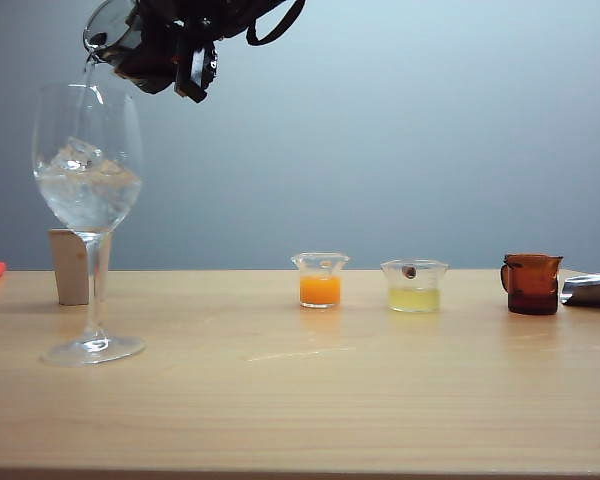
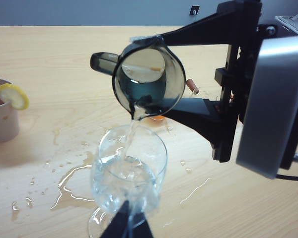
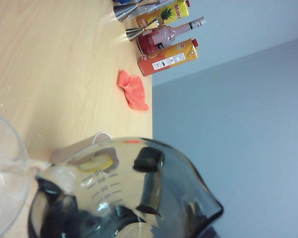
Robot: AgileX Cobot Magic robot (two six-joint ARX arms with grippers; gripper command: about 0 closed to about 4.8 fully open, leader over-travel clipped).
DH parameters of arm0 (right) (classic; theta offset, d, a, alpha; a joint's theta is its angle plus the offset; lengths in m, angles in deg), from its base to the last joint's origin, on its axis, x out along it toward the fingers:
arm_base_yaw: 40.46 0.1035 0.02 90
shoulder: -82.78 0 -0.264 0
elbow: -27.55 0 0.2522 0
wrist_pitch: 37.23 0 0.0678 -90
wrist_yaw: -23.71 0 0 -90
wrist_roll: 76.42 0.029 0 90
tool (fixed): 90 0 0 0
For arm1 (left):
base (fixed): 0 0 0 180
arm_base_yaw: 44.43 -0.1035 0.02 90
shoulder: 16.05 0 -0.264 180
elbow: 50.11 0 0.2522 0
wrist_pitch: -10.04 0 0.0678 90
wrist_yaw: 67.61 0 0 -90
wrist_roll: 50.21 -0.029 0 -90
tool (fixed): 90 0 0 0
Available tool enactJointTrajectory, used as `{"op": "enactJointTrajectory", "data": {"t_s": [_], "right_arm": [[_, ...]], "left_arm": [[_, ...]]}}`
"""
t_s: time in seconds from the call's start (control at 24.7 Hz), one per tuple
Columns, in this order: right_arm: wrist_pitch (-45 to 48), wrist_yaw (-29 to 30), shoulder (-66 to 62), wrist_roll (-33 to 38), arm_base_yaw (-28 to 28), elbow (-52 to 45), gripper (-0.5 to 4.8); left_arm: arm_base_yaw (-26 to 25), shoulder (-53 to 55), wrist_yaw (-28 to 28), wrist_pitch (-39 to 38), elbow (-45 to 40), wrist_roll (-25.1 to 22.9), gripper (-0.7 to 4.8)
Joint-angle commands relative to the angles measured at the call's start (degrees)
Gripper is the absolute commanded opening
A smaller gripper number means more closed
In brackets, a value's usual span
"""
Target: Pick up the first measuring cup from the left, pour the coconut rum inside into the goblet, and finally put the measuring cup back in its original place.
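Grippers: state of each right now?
Right tool: shut on the smoky grey-green translucent measuring cup, tipped over the goblet.
Left tool: shut, empty.

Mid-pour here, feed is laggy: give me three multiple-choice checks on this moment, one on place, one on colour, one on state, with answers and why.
1. Where is the measuring cup?
A. Tipped above the goblet
B. Standing beside the amber cup
C. Lying on the table

2. What colour is the liquid in the small cup nearest the goblet on the table?
A. Pale yellow
B. Orange
C. Green

3. What is the right gripper doing?
A. Hanging open and empty
B. Shut on the goblet's stem
C. Shut on the measuring cup

Answers:
1 A, its spout hangs over the goblet's rim with the coconut rum streaming down.
2 B, the orange cup stands left of the pale yellow one.
3 C, the left wrist view shows its fingers clamping the cup's sides.
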Motion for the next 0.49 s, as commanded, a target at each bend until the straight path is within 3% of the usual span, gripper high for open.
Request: {"op": "enactJointTrajectory", "data": {"t_s": [0.04, 0.49], "right_arm": [[1.68, -0.24, 0.52, -1.66, 0.24, 0.26, -0.05], [1.68, -0.76, 0.52, -7.21, 0.61, 0.24, -0.05]], "left_arm": [[-0.07, -0.07, 0.22, 0.31, 0.04, -0.26, -0.06], [-0.07, -0.07, 0.42, 0.26, 0.07, -0.22, -0.06]]}}
